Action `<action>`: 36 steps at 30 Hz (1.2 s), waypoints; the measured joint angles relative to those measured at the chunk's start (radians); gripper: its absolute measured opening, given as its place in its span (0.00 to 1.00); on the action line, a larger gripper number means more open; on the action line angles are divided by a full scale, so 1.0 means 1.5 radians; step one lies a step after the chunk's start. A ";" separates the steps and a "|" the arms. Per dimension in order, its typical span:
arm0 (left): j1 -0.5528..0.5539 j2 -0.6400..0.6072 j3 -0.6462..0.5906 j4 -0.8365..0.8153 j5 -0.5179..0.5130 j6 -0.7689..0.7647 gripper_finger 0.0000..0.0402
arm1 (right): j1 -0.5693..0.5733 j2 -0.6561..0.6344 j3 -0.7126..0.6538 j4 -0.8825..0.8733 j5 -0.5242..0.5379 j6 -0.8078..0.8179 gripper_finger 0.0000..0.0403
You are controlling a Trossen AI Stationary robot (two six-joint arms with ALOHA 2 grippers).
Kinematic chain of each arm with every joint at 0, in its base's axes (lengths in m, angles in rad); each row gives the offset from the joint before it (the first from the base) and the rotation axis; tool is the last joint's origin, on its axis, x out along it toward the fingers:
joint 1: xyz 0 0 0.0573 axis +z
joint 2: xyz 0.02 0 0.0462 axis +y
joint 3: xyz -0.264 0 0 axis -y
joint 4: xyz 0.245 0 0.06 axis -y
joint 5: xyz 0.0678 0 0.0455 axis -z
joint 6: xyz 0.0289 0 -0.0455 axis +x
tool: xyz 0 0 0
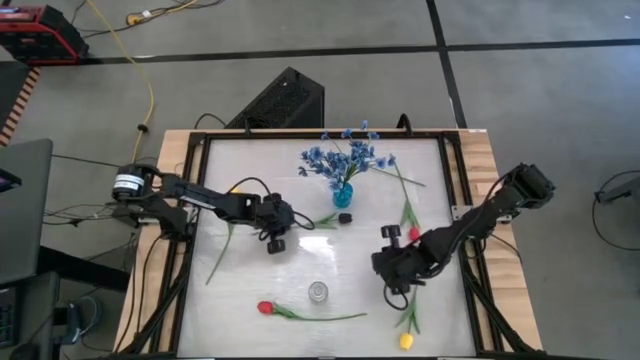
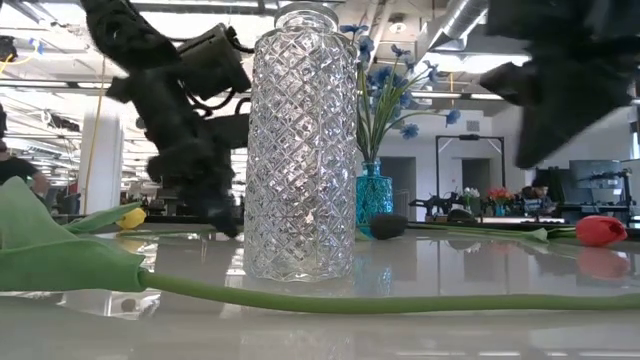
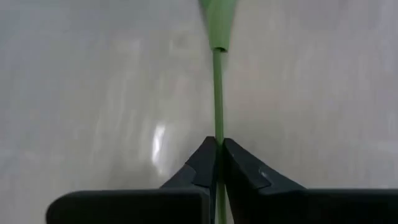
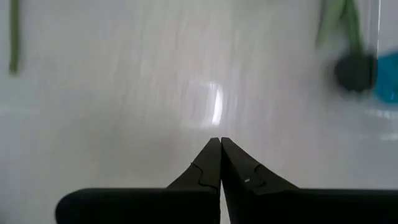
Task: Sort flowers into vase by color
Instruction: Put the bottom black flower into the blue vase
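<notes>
The white surface [image 1: 250, 300], framed in wood, is carrying two vases & loose flowers, w/ grey floor around it. We're working w/ the left pincer [image 1: 277, 238] near the centre, its fingers pinched narrow on a thin green stem [image 3: 218, 93], as the left wrist view is showing; the stem is running straight out from between the tips toward a leaf. In the high view that stem seems to be leading to the dark bud [image 1: 344, 217] lying just beside the teal vase [image 1: 342, 194], which is already holding the blue sprays [image 1: 345, 156].

To do this step well, in our judgement: we're keeping the grip firm, lifting slow so the long stem isn't whipping, then tipping it upright before aiming at a vase mouth. The clear vase [image 1: 318, 291] is standing near the front, apart from the pincer, w/ a red tulip [image 1: 266, 307] beside it.

The right pincer [image 1: 396, 283] is hovering right of centre, fingers together & holding nothing; a red tulip head [image 1: 413, 234] & a yellow tulip [image 1: 406, 341] are lying near it.
</notes>
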State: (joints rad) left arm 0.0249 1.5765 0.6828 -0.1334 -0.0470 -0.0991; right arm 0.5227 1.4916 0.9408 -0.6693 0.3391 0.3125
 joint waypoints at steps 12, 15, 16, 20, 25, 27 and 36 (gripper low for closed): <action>-0.067 -0.274 0.026 0.007 -0.032 0.082 0.00 | 0.100 -0.052 -0.073 -0.050 0.157 0.178 0.08; -0.088 -0.326 -0.024 0.156 -0.002 0.114 0.00 | 0.097 -0.088 -0.137 0.113 0.194 0.144 0.07; -0.093 -0.336 -0.043 0.213 0.015 0.122 0.00 | 0.091 -0.099 -0.157 0.176 0.193 0.114 0.07; -0.100 -0.346 -0.126 0.468 0.062 0.114 0.00 | 0.044 -0.135 -0.218 0.467 0.135 -0.043 0.07; -0.100 -0.279 -0.190 0.710 0.065 0.072 0.00 | -0.026 -0.124 -0.233 0.784 0.100 -0.222 0.08; -0.101 -0.235 -0.193 0.777 0.065 0.060 0.00 | -0.052 -0.109 -0.233 0.875 0.093 -0.264 0.08; -0.110 -0.057 -0.113 0.914 0.136 0.051 0.00 | -0.115 -0.012 -0.211 1.072 0.025 -0.336 0.13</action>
State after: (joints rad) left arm -0.1394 1.4917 0.5127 1.2377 0.1567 -0.0230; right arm 0.3497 1.4740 0.6245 0.9392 0.3769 -0.1918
